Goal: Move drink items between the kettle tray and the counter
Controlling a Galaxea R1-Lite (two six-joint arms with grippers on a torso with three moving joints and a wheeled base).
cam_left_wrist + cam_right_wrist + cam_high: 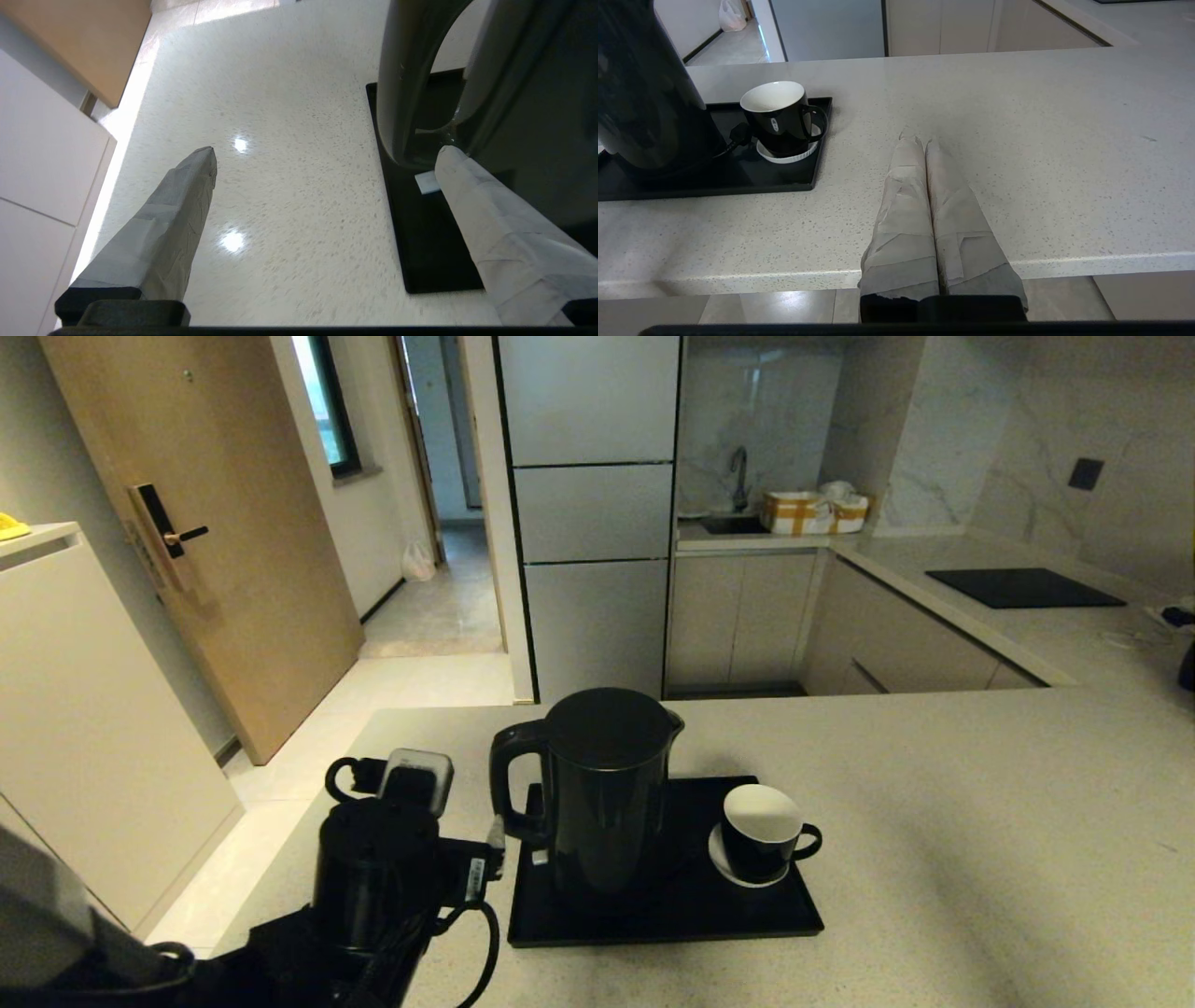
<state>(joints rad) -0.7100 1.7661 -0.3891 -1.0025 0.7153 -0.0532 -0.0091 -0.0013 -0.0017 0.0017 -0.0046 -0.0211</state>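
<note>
Nearest the robot, the left end effector (327, 154) is spread wide open at the kettle (607, 793) handle: in its wrist view 1 taped finger (490, 224) reaches in beside the loop handle, close against the kettle body, while the other finger hangs over bare worktop (980, 821) outside the tray. The handle sits between them, not clamped. This looks like the retreat from the kettle; the next move calls for drawing away to the left, leaving it on the tray.

The right end effector (920, 140) is parked well above the near edge of the worktop, its 2 fingers pressed together and holding nothing.

Further out, the tray (747, 919) holds 2 drink items: the kettle, upright on the robot's left side, and the cup (766, 840), upright on a white saucer (724, 863) on the right side. The cup appears empty.
</note>
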